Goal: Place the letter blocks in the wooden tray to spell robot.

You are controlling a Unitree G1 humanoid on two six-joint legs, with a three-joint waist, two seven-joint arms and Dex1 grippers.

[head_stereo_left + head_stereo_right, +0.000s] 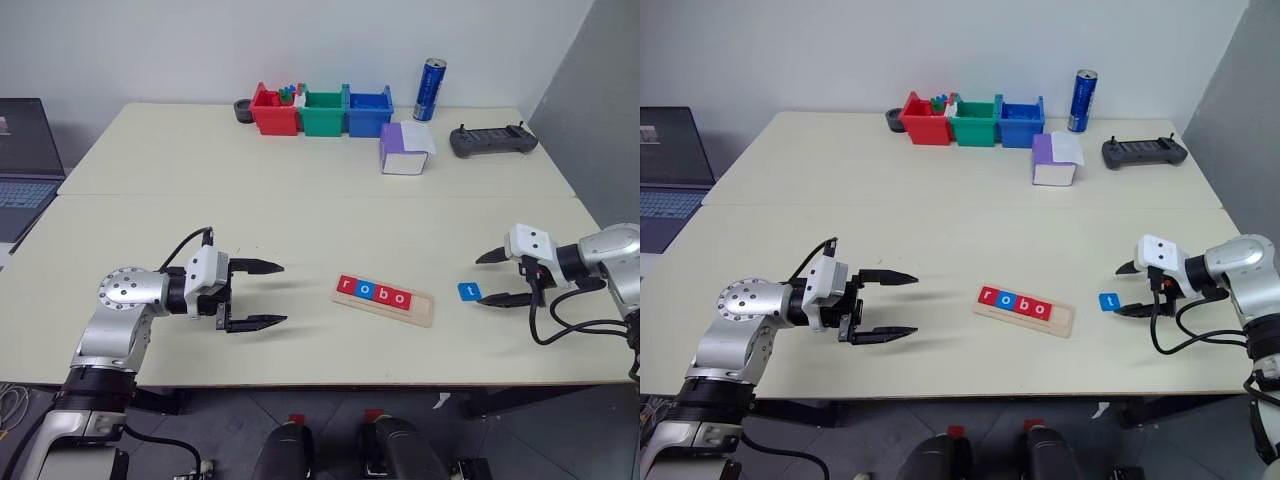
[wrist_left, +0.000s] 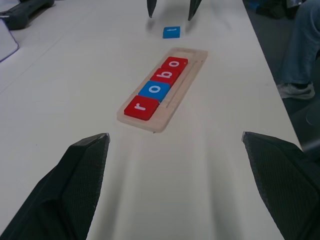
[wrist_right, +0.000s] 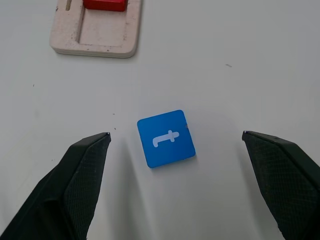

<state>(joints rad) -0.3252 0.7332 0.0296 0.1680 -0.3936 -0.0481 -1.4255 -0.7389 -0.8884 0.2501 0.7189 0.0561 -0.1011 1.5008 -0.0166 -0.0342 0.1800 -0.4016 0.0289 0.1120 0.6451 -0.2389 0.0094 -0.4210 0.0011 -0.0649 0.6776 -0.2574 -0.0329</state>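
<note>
Right hand [image 1: 492, 277] spread wide, straddling flat blue square "t" tile [image 3: 166, 138] near worktop's front-right edge, lined up to pinch. Pale wooden tray [image 1: 421, 309] holds r-o-b-o, end slot free. Left hand [image 1: 262, 294] apart, idle.

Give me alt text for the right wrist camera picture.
A blue t block lies flat on the pale table between the open black fingers of the right hand, untouched. Beyond it is the wooden tray's empty end slot beside a red block.

Tray [image 1: 420, 312] tiles [image 1: 373, 292] read "robo"; loose blue tile [image 3: 166, 138] "t"
</note>
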